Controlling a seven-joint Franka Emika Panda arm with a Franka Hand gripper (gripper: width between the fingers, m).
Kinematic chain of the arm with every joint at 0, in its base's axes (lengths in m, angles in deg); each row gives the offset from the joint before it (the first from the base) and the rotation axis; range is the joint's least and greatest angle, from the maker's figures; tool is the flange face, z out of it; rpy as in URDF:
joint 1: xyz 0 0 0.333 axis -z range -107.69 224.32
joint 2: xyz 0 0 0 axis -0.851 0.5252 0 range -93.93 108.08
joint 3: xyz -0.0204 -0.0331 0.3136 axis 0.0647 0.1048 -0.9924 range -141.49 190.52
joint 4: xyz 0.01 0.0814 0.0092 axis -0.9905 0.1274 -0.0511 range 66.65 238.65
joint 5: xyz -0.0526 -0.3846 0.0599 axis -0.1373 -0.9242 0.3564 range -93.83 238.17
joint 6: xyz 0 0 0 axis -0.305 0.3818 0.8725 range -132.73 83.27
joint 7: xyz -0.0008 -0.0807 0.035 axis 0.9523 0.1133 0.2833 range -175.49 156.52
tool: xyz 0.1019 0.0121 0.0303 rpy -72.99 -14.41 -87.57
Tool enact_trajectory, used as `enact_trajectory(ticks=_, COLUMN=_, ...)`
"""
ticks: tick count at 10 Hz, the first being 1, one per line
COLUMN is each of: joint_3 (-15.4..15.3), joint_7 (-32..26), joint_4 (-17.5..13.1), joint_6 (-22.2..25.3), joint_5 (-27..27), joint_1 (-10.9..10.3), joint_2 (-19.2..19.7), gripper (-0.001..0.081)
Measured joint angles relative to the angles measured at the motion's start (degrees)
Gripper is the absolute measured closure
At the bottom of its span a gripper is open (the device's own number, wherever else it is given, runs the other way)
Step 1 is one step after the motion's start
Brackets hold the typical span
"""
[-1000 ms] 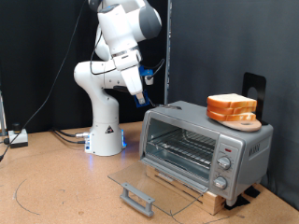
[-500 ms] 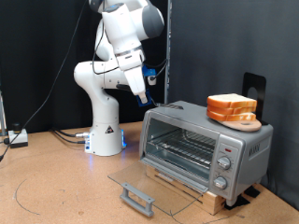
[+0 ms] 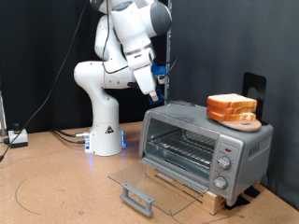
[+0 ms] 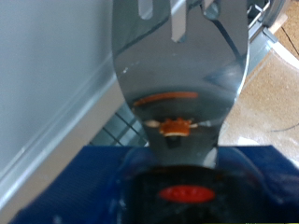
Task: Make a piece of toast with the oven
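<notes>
1. The oven (image 3: 206, 149) is a boxy silver-grey metal box with rounded corners. Its glass door (image 3: 149, 183) lies folded down flat in front, with a grey bar handle (image 3: 136, 198) at its outer edge. A wire rack (image 3: 182, 151) shows inside the open mouth, and round knobs (image 3: 223, 164) run down the side panel.
2. A pile of bread slices (image 3: 232, 108), pale with orange-brown crusts, sits on a plate on the oven's roof, below the claw and off toward the exterior view's right.
3. The claw (image 3: 157, 86) hangs in the air at the end of the white, glossy arm (image 3: 131, 42), just above the oven's top corner nearest the arm's base and not touching it.
4. In the wrist view a shiny, flat metal spatula (image 4: 179, 70) with slots near its far end fills the middle. Its narrow neck runs back into the blue-padded claw (image 4: 177, 159), so the claw is closed on the spatula.
5. No single slice lies on the spatula blade. The only bread in view is the pile on the oven's roof.
6. The oven's grey wall shows beside the blade in the wrist view.
</notes>
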Motion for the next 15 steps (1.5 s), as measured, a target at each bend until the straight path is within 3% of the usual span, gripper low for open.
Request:
enact_trajectory(ticks=6, joint_3=-4.8, joint_7=1.5, joint_4=-1.3, joint_6=-0.7, joint_5=2.8, joint_1=0.0, joint_2=1.1, gripper=0.0411)
enact_trajectory(ticks=15, joint_3=-7.6, joint_7=4.0, joint_4=-3.1, joint_6=-0.8, joint_5=4.9, joint_1=0.0, joint_2=1.3, gripper=0.0411)
